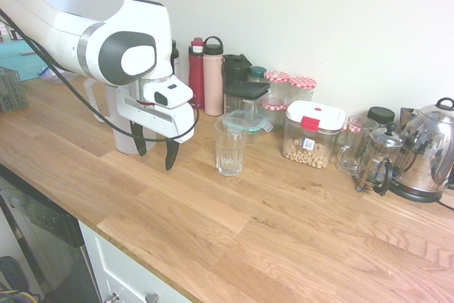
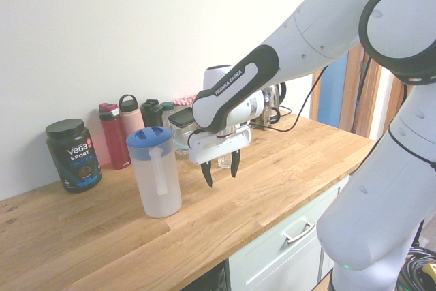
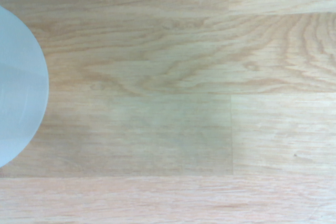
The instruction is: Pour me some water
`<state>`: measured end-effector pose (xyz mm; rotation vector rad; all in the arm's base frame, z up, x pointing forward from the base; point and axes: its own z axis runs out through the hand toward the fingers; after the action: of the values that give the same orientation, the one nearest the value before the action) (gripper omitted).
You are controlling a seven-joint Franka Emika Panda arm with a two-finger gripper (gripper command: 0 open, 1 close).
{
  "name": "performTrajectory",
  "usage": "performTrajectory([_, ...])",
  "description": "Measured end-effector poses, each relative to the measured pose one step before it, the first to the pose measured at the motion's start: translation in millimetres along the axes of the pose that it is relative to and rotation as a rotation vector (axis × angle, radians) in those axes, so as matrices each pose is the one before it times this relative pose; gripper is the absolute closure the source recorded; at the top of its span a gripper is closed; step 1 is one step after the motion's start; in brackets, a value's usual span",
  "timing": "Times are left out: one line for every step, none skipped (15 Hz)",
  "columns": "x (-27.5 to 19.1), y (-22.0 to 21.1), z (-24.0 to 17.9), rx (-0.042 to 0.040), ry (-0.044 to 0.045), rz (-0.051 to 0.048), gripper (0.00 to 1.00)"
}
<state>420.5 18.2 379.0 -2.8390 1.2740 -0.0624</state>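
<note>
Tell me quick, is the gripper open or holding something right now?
Gripper: open, holding nothing, hanging above the counter between the water pitcher and the glass.

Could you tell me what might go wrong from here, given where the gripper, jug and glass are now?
1. The open gripper hangs between the jug and the glass; swinging toward the jug handle could knock either over.
2. The jug looks tall and lidded; a grip on the thin handle might slip or tilt when lifted.
3. Jars crowd behind the glass, so an overshooting pour could wet them.
</note>
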Motion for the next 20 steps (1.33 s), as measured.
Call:
performTrajectory([0.02,-0.02,0.44,-0.00069,-0.00078,0.0001,0.0])
performTrajectory([0.02,-0.02,0.48,-0.0008,-0.0008,0.00004,0.0])
performTrajectory([-1.27,-0.53,-1.58,0.0006,0.00156,0.00453,0.0])
performTrajectory([-4.8,-1.29,-5.73,0.00252,0.0029,0.00468,0.0])
performTrajectory([-8.87,-1.03,-10.62,0.00056,0.00622,0.00167,0.0])
performTrajectory([-13.27,-0.14,-14.06,-0.00178,0.00916,0.00678,0.0])
performTrajectory([-16.41,1.21,-16.04,-0.00274,0.00779,0.01394,0.0])
performTrajectory([-17.77,2.84,-15.83,-0.00157,0.0067,0.02028,0.0])
performTrajectory([-16.88,3.18,-13.94,-0.00175,0.01223,0.03297,0.0])
performTrajectory([-17.66,1.57,-12.93,0.00668,0.02068,0.0485,0.0])
performTrajectory([-20.49,-0.28,-10.83,0.0145,0.02993,0.03667,0.0])
performTrajectory([-21.07,-1.83,-8.47,0.01553,0.03304,0.01673,0.0])
performTrajectory([-19.89,-2.22,-6.34,0.01423,0.02717,0.01344,0.0])
performTrajectory([-16.85,-2.19,-4.51,0.01393,0.01997,0.00756,0.0])
performTrajectory([-14.4,-3.34,-4.71,0.01588,0.01301,-0.00116,0.0])
performTrajectory([-11.41,-4.02,-6.18,0.02211,0.00944,-0.00177,0.0])
performTrajectory([-7.34,-5.73,-6.6,0.03115,0.0125,-0.00283,0.0])
performTrajectory([-5.1,-7.58,-5.02,0.03722,0.01781,-0.00357,0.0])
performTrajectory([-3.05,-10.17,-1.68,0.03462,0.01799,-0.00463,0.0])
performTrajectory([-0.14,-11.67,2.18,0.02551,0.01574,-0.00799,0.0])
